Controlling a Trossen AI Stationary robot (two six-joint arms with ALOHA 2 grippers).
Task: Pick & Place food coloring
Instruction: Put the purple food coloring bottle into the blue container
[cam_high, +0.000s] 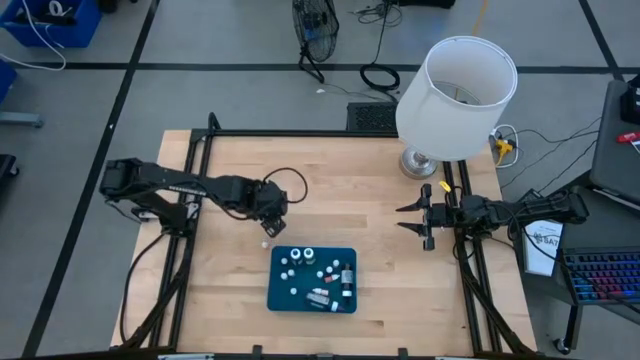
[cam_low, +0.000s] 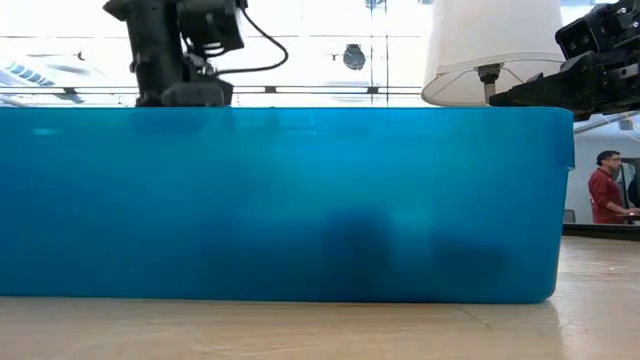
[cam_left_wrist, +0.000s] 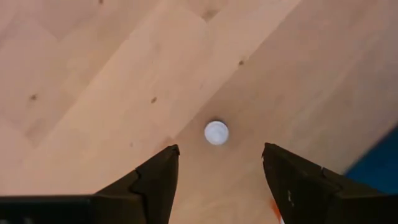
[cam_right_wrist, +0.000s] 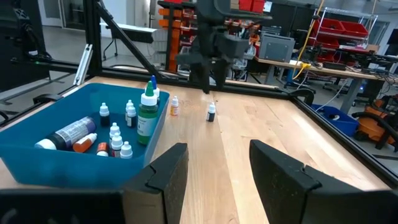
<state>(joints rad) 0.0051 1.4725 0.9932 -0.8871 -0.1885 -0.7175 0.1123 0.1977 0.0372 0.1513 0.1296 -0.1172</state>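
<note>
Step in hand: the left gripper (cam_left_wrist: 217, 171) hangs straight over one small food-coloring bottle (cam_left_wrist: 216, 132) standing on the bare table (cam_high: 230, 290), apparently the approach before a pick.
Left gripper state: fingers spread apart, nothing between them; the bottle's white cap shows in the gap, below the tips.
Bottle position: on the wood just beside the blue tray (cam_high: 276, 297), near its far left corner; from the right wrist it appears as a dark-bodied bottle (cam_right_wrist: 211, 112) under the left arm.
Next move calls for: coming straight down so the fingers straddle the cap, then closing.
Second loose bottle: an orange one (cam_right_wrist: 174, 106) stands close by, between the target and the tray wall; I judge it could be nudged during the descent.
Tray contents: several bottles already inside, including a tall green one (cam_right_wrist: 147, 120).
Right gripper (cam_high: 421, 222): waits at the table's right edge, fingers apart, empty.
Lamp (cam_high: 455, 95): far right corner, well clear.
</note>
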